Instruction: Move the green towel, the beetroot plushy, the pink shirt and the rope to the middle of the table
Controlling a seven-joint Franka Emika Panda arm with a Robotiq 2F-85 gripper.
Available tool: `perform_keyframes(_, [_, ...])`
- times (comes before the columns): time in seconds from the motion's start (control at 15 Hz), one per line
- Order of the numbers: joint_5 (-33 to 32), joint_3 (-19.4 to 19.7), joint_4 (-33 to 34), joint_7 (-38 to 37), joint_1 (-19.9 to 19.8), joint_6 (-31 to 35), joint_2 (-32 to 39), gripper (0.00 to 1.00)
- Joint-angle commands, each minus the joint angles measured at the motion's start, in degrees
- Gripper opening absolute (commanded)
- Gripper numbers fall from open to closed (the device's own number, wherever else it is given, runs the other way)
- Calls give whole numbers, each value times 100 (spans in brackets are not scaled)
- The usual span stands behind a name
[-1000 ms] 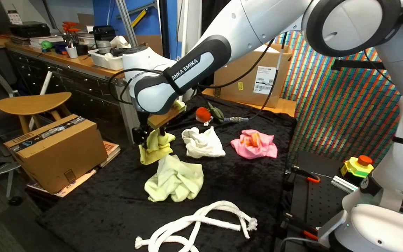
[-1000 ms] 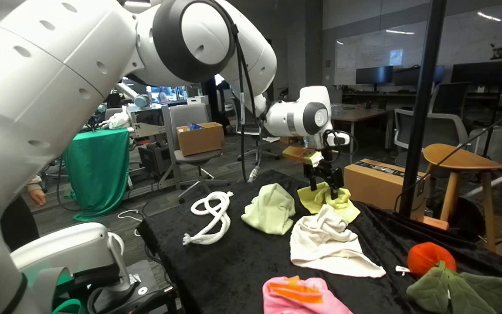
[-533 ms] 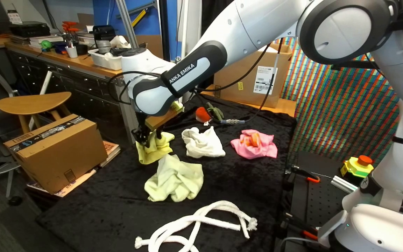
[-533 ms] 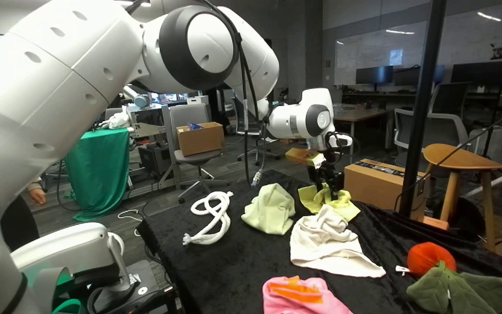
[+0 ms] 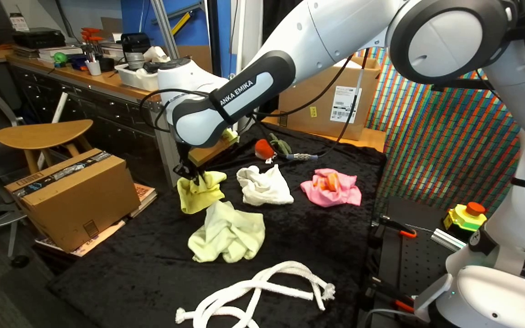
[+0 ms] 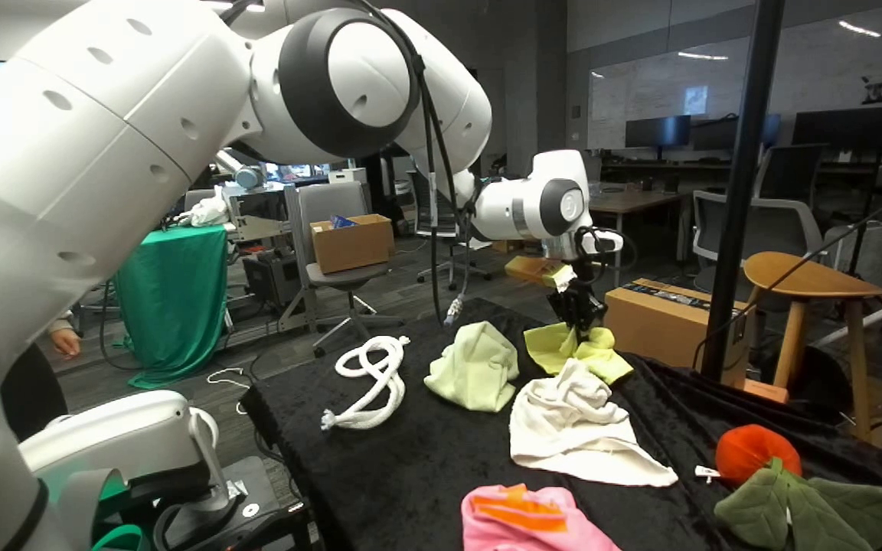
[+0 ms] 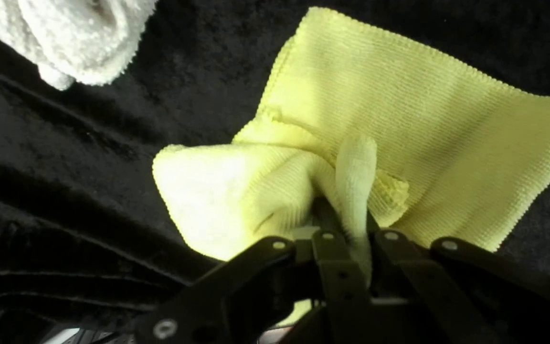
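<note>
Black end effector has drawn its jaws together.
Nearly closed, they grip a fold of rumpled yellow cloth.

A whiteboard (streaked with light) lines the wall behind a wooden stool.

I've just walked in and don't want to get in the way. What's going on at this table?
A robot arm has its claw pinching a fold of the yellow-green cloth, which lies on the black-covered table. The pale green cloth, white cloth, pink shirt, rope and beetroot plushy lie spread out, unheld. The pieces aren't gathered in the middle yet.
</note>
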State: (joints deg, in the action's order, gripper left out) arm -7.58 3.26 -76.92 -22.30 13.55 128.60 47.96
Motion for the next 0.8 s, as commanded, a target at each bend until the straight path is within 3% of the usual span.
perform_keyframes(0.0, [24, -1, -28, 68, -3, -194, -191, 6])
perform_keyframes(0.27, [121, -214, -566, 411, -57, -402, -911, 6])
perform_keyframes(0.73, [26, -499, -1832, 794, -61, -962, -2802, 4])
